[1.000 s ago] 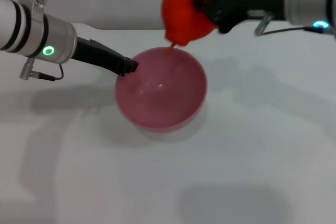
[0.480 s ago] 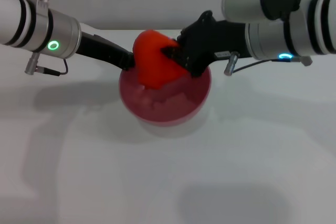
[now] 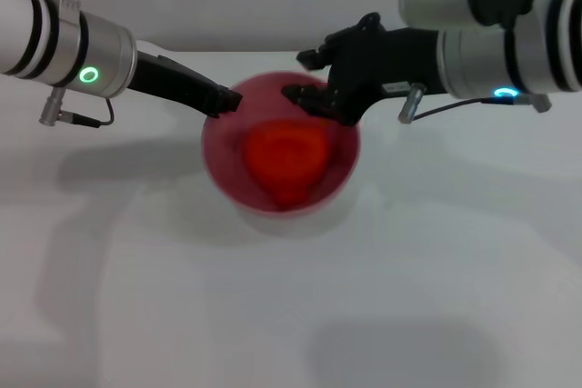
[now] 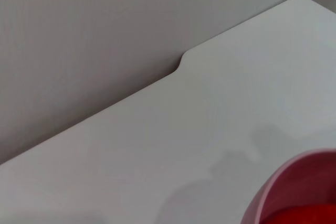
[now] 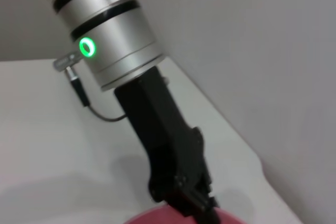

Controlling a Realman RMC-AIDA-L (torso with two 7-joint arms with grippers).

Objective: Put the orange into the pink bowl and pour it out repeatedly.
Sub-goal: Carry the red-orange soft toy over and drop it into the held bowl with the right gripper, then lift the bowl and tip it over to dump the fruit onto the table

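The orange [image 3: 285, 158] lies inside the pink bowl [image 3: 223, 184] on the white tabletop [image 3: 291, 315]. Left pincer [image 3: 227, 101] pinches the bowl's rim; right pincer [image 3: 311, 86], spread and empty, hovers above its far rim. Placing appears complete; pouring calls for tipping the bowl.

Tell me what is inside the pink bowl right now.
The orange lies inside the pink bowl, free of the open right gripper above the far rim. The left gripper grips the rim. The bowl's bottom beneath the fruit is hidden.
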